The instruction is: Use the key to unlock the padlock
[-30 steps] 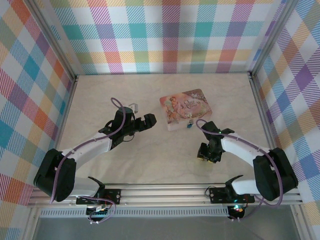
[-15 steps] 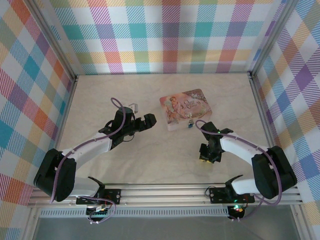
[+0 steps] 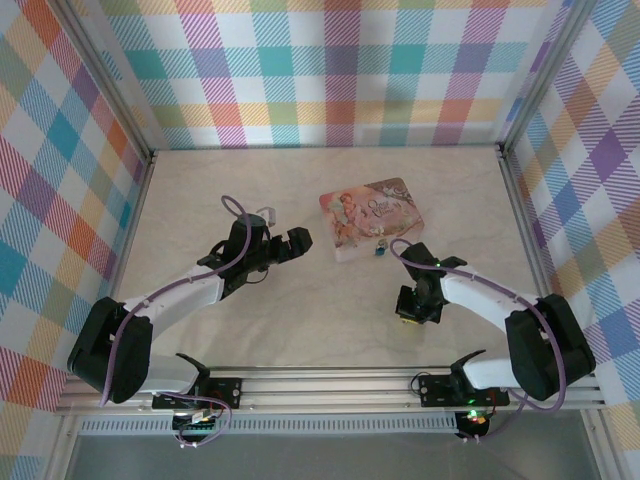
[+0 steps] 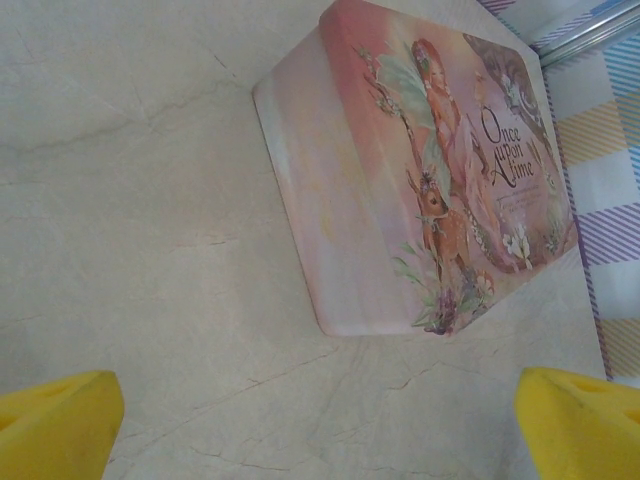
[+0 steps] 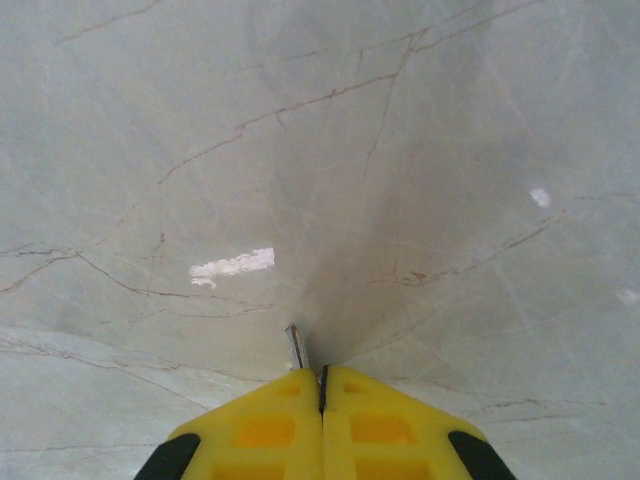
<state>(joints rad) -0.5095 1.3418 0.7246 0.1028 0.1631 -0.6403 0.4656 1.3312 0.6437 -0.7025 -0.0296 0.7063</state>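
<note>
Metal key [image 5: 295, 347]: thin silvery sliver projecting from the pinched yellow tips of the right gripper [image 5: 322, 374]. It sits a little left of the seam and points at the table [image 3: 330, 320] close below.
Right gripper: closed to a hairline seam, clamping the key. In the overhead view it points down over bare table, nearer the robot than the pink tin [image 3: 372, 214].
Padlock [image 3: 380, 249]: small blue body on the table, at the middle of the tin's near edge, touching or just beside it. Whether the shackle is seated cannot be told. Neither gripper is on it.
Left gripper [image 3: 298, 240]: spread wide, nothing between the fingertips [image 4: 55, 425]. It is well above the table and faces the tin's left side, near it but apart.
Step in hand: judged as key secured; the padlock is not yet steadied or approached.
Next move calls for: a hold on the padlock with its keyhole presented, probably by the left gripper. The key must then come in line with the slot.
Risk: little of the key protrudes, so alignment must be fine and the pinch firm.
</note>
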